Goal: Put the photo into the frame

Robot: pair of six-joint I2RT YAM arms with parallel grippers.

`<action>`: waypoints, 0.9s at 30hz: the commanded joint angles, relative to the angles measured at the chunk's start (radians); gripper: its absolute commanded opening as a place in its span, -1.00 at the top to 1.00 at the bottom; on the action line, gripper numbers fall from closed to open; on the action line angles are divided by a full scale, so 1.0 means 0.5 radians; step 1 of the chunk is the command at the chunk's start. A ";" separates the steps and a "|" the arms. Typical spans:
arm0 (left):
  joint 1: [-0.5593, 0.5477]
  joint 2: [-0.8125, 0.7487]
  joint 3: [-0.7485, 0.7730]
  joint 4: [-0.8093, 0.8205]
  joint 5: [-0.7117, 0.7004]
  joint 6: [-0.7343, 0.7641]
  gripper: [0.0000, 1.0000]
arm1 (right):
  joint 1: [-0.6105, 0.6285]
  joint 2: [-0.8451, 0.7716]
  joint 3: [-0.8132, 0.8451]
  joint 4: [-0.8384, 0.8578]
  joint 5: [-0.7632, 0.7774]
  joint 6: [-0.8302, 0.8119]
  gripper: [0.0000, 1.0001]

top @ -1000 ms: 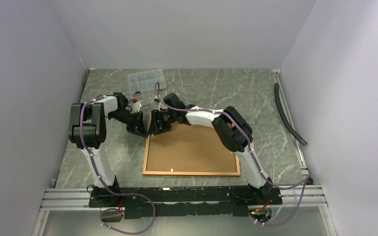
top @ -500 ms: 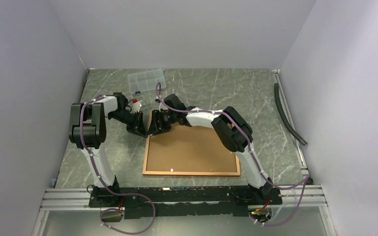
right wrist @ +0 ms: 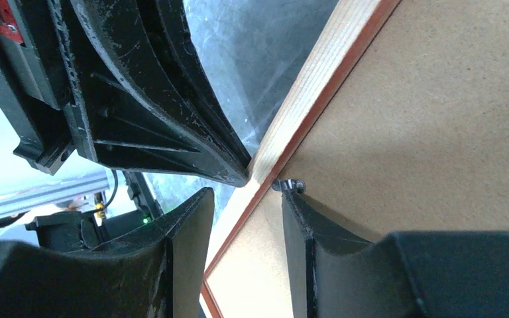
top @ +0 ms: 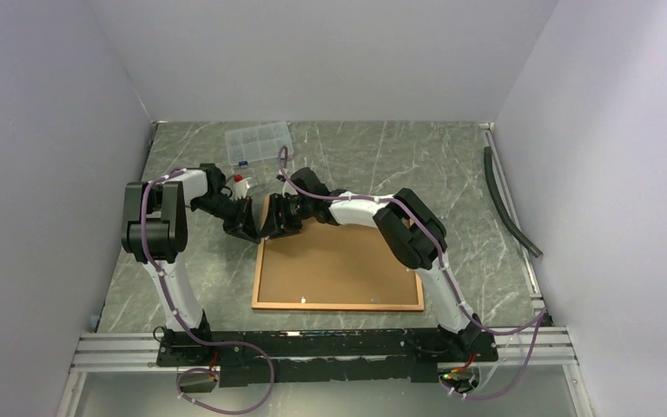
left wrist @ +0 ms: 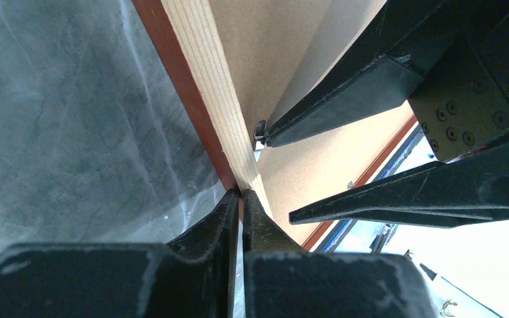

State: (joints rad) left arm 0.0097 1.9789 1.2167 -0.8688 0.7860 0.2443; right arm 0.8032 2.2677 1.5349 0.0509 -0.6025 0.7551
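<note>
Frame (top: 339,307) lies face down on the worktop (top: 486,200), backing (top: 339,265) in; photo not in view. Your left fingers (left wrist: 215,222) are closed, tips on its far-left rim. Right fingers (right wrist: 185,225) are part-open, one at a tab (right wrist: 290,185). Likely tab work; whether the photo is inside, can't tell.

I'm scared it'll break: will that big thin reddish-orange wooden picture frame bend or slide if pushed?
Probably stiff: the thin reddish-orange wooden frame lies flat with straight edges. Likely light for its size, being so thin. It might slide on the smooth grey marbled table.
</note>
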 commanded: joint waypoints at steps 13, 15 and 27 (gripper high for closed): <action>-0.023 -0.037 -0.023 0.012 -0.007 0.046 0.84 | 0.147 -0.157 -0.343 0.279 0.638 0.249 0.11; -0.023 -0.040 -0.020 0.007 -0.010 0.051 0.85 | 0.159 -0.179 -0.347 0.248 0.677 0.252 0.12; -0.023 -0.046 -0.011 -0.016 0.000 0.057 0.85 | 0.166 -0.346 -0.658 0.355 0.744 0.337 0.10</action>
State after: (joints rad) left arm 0.0109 1.9774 1.2137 -0.8738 0.7895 0.2493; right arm 0.8825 2.0964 1.2453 0.2485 -0.2626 0.9119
